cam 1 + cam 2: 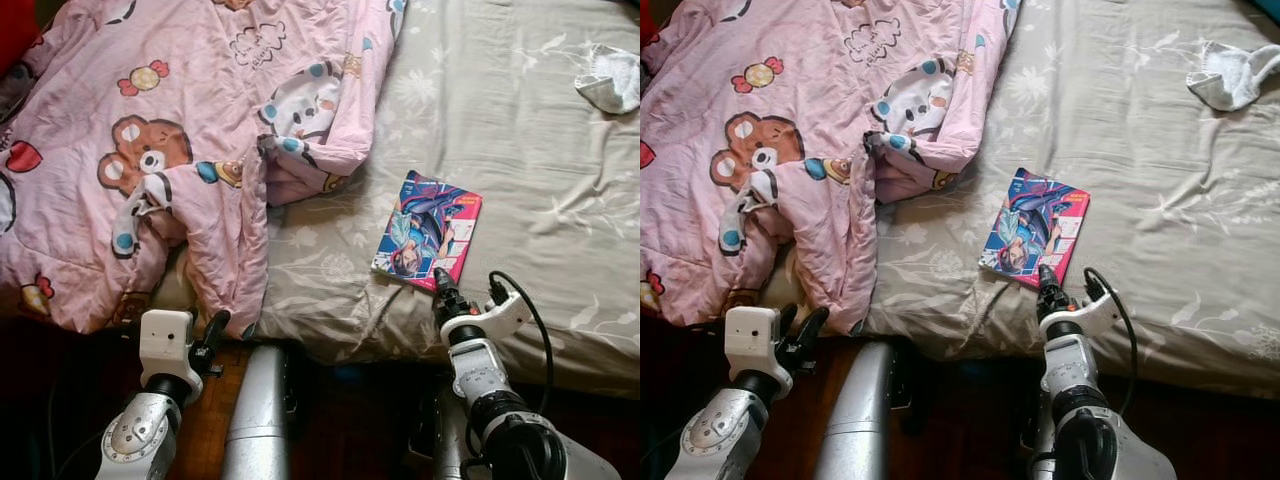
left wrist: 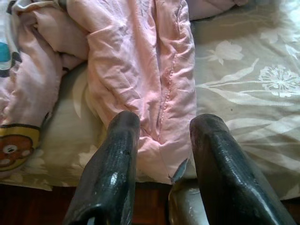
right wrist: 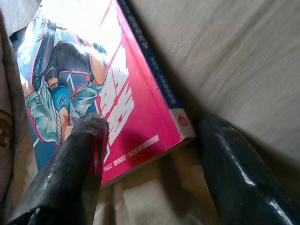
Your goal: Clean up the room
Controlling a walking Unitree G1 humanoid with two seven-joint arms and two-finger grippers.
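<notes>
Right wrist view: right tool [image 3: 150, 154] astride book [image 3: 93, 84] corner.

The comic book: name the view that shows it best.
Left eye view: the whole comic book lies flat on the bed sheet, uncovered. The right eye view shows the same. The right wrist view gives only part of it, with its near corner between the open right gripper fingers.

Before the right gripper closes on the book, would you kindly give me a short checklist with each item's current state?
1. Right gripper open: ok.
2. Fingers straddle the book corner, one over the cover, one on the sheet beside it: ok.
3. Nothing lying on the book: ok.
4. Finger under the book's edge: cannot tell.
5. Left gripper away from the book, open by the pink blanket: ok.
</notes>
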